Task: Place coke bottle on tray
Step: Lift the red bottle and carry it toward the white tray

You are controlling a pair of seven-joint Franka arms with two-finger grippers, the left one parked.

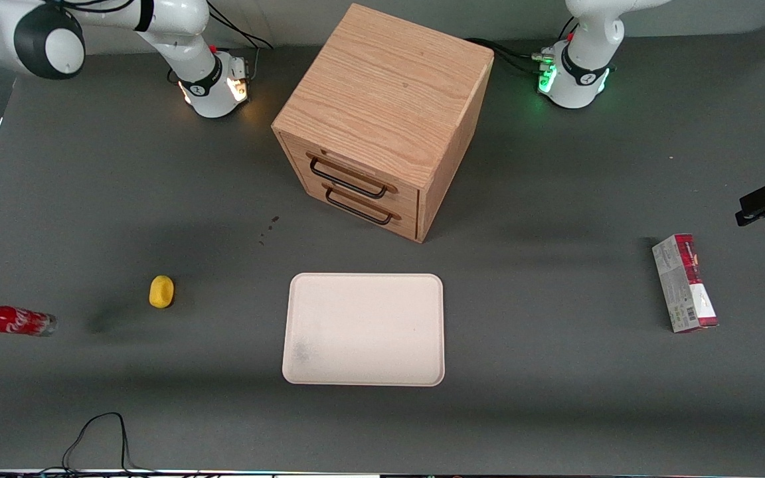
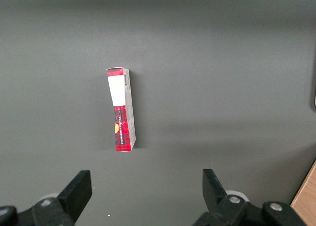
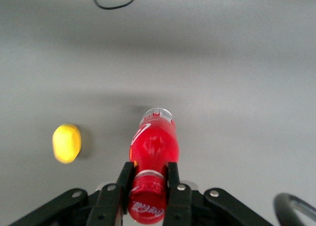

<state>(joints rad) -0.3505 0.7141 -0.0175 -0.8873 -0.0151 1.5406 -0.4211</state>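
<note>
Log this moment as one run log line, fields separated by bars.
gripper shut on coke bottle neck, at working arm's table end | bottle lifted, upright | tray empty | placement not yet done

Red coke bottle [image 1: 18,320] (gripped at its neck) hangs upright, well apart from beige tray [image 1: 364,330].
</note>
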